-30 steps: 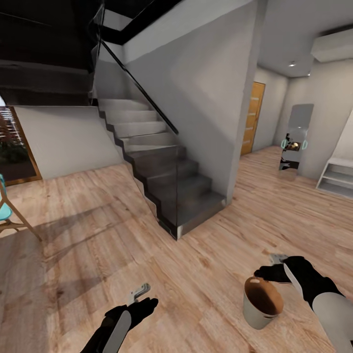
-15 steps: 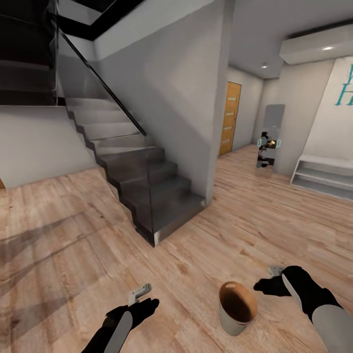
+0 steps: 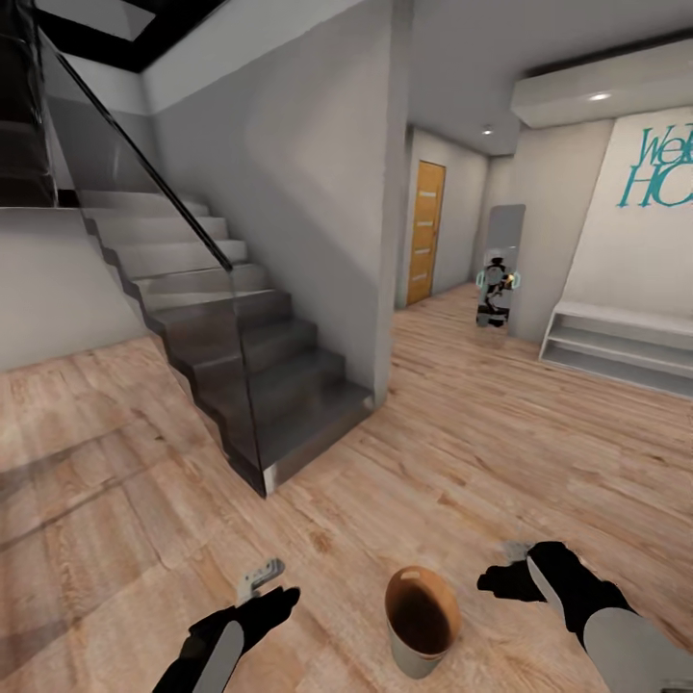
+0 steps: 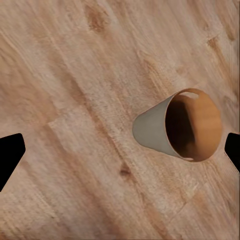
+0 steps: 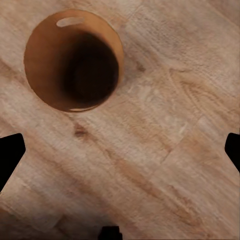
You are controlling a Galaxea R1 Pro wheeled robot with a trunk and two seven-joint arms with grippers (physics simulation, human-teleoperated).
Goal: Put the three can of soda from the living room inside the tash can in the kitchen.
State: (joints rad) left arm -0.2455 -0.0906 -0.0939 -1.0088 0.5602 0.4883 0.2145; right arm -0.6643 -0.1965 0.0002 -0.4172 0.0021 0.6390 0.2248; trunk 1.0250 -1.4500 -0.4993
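Change: the whole head view has swung since a second ago, so the staircase (image 3: 221, 356) sits further left and a teal-lettered wall (image 3: 659, 173) has come in; that is the camera turning, not the things.
Meaning: probably the robot is turning in the hall; no soda cans visible, so collecting looks not yet begun.
Bucket (image 3: 421, 621): upright on the floor (image 3: 500, 452) between the arms, apparently empty.
Left claw (image 3: 258, 580): fingers apart, holding nothing.
Right claw (image 3: 513, 556): apart, empty.
Materials: tapered pale-grey shell, glossy brown inside; matte wood planks; grey steps.

The tash can (image 3: 421, 624) stands on the floor (image 3: 462, 452) between both arms; the staircase (image 3: 226, 337) rises ahead-left, the door (image 3: 424, 234) beyond.
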